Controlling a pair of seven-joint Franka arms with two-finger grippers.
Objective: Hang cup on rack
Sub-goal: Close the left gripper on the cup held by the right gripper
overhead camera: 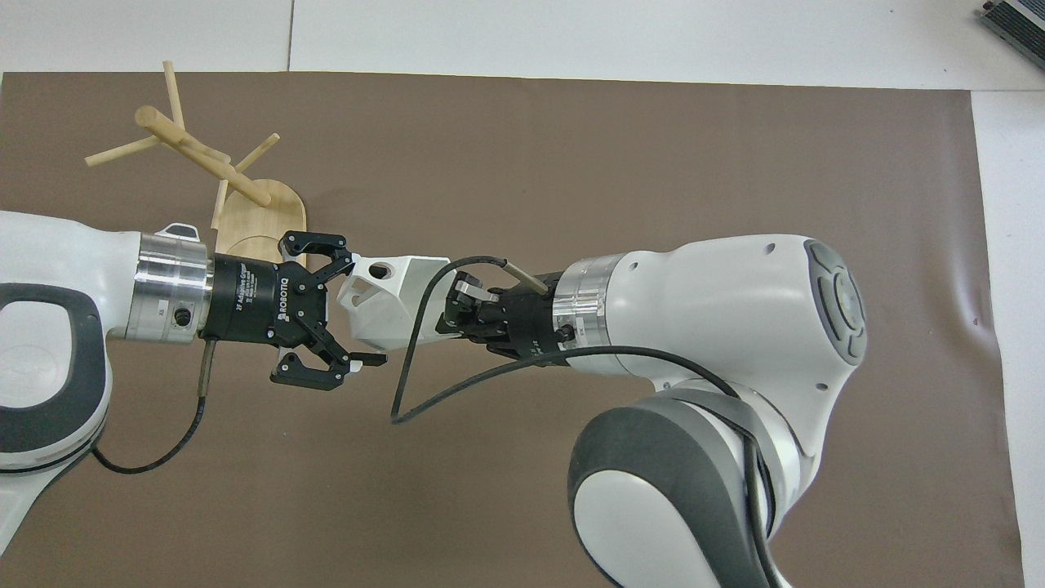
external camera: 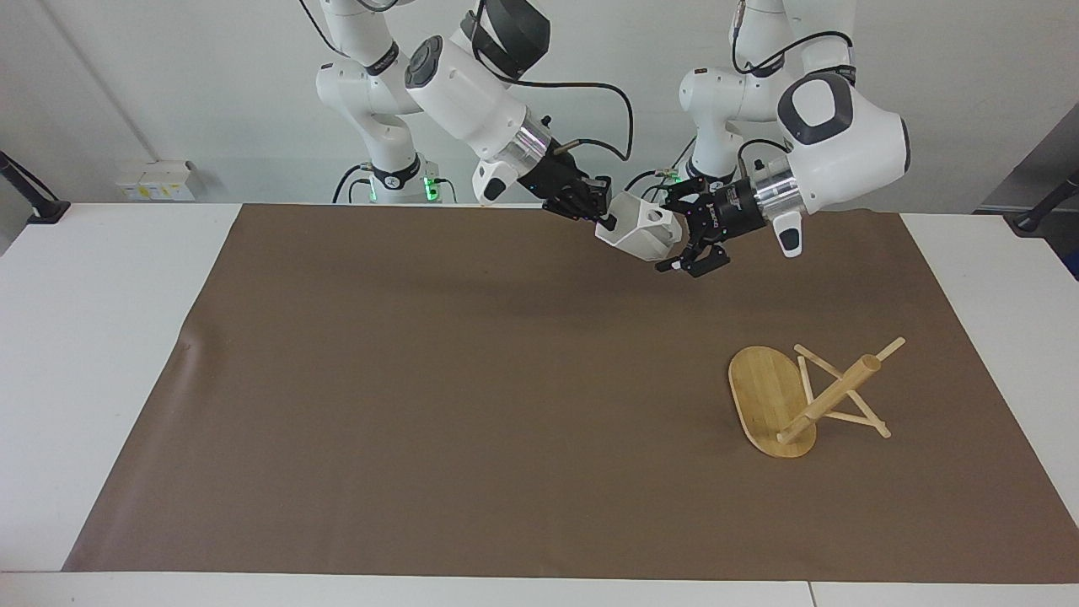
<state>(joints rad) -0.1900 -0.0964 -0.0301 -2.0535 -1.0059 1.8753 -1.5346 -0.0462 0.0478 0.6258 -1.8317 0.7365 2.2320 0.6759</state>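
- cup [external camera: 645, 232]: plain white
- rack [external camera: 771, 405]: light bamboo, faint grain stripes on base
- mat [external camera: 472, 388]: flat brown
- tabletop [external camera: 93, 354]: white
- left gripper [overhead camera: 347, 312], right gripper [external camera: 600, 212]: black
- arms: white shells, grey joints, silver wrists

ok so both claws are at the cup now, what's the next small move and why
Probably closing the left claw on the cup. Its fingers are open on either side of the cup's end, while the right claw grips the other end in the air. The rack stands toward the left arm's end of the table, so a handover suits.
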